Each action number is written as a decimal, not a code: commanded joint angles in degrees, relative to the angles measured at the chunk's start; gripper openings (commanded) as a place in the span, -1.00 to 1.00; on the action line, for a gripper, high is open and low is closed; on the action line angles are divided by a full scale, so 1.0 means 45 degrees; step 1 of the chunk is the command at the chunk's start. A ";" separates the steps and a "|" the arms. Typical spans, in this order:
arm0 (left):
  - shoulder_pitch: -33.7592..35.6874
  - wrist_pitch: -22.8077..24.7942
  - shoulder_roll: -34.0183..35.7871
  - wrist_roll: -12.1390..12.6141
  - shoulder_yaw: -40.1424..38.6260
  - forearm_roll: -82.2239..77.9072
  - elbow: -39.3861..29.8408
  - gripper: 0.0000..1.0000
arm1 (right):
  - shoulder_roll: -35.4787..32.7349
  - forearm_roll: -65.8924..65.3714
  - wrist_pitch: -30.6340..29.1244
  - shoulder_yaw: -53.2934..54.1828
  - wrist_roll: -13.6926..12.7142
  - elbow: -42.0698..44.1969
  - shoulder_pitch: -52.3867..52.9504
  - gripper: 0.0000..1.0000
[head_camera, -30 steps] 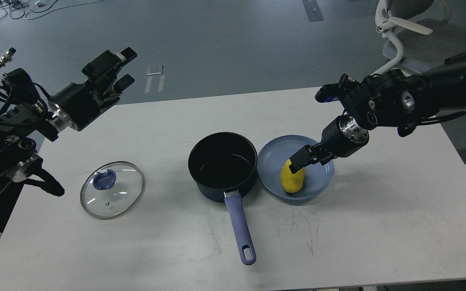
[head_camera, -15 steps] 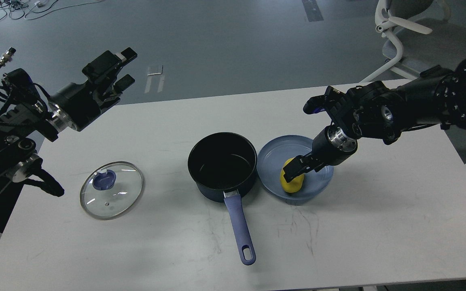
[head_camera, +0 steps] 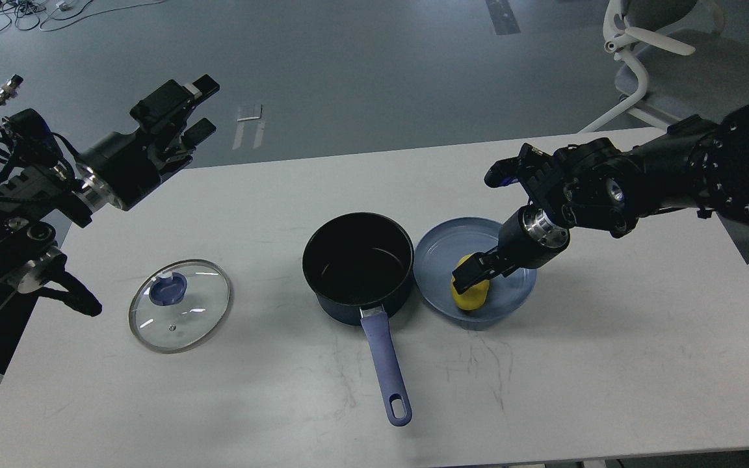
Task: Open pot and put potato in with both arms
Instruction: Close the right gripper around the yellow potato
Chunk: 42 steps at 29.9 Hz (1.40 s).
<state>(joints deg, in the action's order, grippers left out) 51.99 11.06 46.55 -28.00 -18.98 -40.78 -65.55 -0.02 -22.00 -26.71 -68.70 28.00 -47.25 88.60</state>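
The dark blue pot stands open at the table's middle, with its handle pointing toward me. Its glass lid with a blue knob lies flat on the table to the left. The yellow potato lies in a light blue plate just right of the pot. My right gripper is down on the potato's top, one dark finger across it; the finger gap is hidden. My left gripper is open and empty, held high above the table's far left corner.
The white table has scuff marks in front of the plate. A white chair stands beyond the table's far right corner. Cables lie on the floor at the far left.
My right arm has swung left and lowered its gripper onto the potato in the plate. The potato, pot, lid and left arm have not moved.
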 commanded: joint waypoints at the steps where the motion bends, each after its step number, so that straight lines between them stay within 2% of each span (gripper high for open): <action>1: -0.0010 0.0003 -0.0031 0.0000 0.0019 -0.0019 -0.0003 0.95 | 0.0004 0.0746 0.0095 -0.0006 0.0000 0.0207 -0.0021 1.00; 22: 0.0009 0.0042 0.0028 0.0000 -0.0001 0.0001 -0.0022 0.95 | 0.0004 0.1062 0.0017 -0.0045 0.0000 0.0364 -0.0236 1.00; 36: 0.0009 0.0042 0.0086 0.0000 -0.0040 0.0020 -0.0022 0.95 | 0.0004 0.1081 -0.0023 -0.0436 0.0000 0.0364 -0.0216 0.74; 42: -0.0010 0.0042 0.0223 0.0000 -0.0020 0.0040 -0.0022 0.95 | 0.0004 0.1101 0.0017 -0.0397 0.0000 0.0364 -0.0216 0.75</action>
<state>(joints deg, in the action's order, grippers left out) 52.03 11.25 47.20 -28.00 -19.14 -40.61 -65.65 0.00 -17.12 -26.57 -70.64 28.00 -45.62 87.62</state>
